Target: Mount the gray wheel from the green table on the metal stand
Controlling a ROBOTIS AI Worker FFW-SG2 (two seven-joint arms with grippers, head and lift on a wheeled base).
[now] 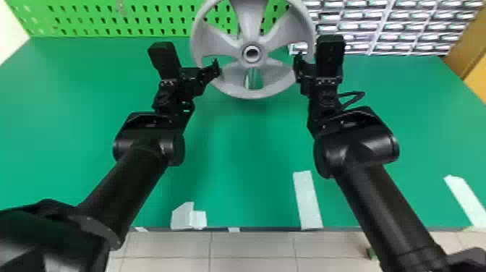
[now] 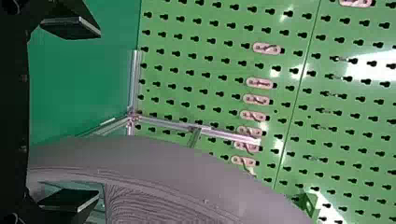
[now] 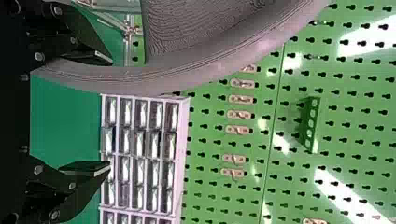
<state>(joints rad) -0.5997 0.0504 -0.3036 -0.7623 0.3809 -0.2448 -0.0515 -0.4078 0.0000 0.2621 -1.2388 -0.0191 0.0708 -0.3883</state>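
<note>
Hub [image 1: 251,53] in head view, stand [image 2: 231,136] in left wrist's; left gripper [image 1: 217,68], right gripper [image 1: 299,68] (both wide open) astride wheel rim [image 1: 249,94].

The green table [image 1: 238,152] bears white tape pieces [image 1: 307,200], the metal stand [image 2: 135,79] and a drawer cabinet [image 1: 390,27].

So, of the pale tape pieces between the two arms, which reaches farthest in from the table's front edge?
The long strip, rightmost of them. The stepped patch stops short of it; the small tabs sit at the table's edge.
</note>
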